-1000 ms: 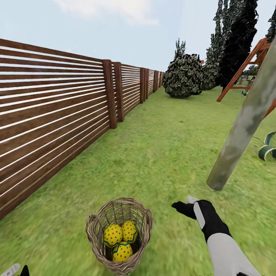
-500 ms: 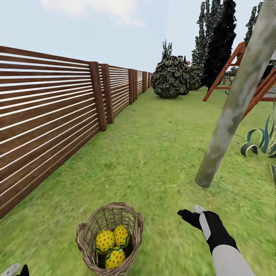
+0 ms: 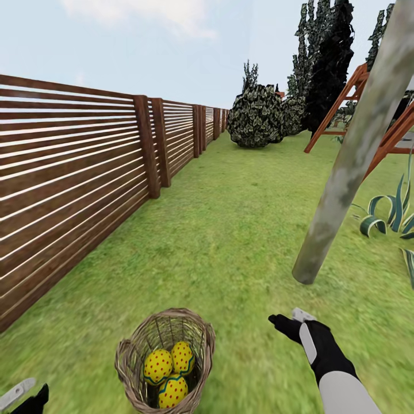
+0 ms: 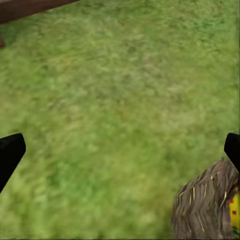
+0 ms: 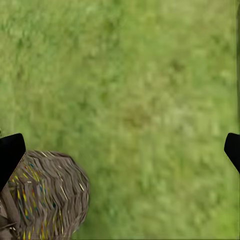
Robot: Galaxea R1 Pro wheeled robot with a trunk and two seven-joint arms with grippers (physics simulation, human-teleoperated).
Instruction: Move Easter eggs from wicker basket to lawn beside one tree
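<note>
Resting together in the wicker basket (image 3: 165, 359) on the lawn (image 3: 241, 230), near the tree (image 3: 345, 172): three Easter eggs (image 3: 170, 371), judged light, hard-shelled, smooth and prone to roll; best pinched across the middle from above, one at a time. Basket judged light, stiff, easily tipped. Right claw (image 3: 290, 319) hovers beside the basket; left claw (image 3: 23, 394) at the near corner. Both wrist views show fingertips (image 4: 10, 155) far apart, so claws wide, empty. Head view gives eggs, trunk, fence (image 3: 75, 172); wrist views give the basket's outer weave close up.
</note>
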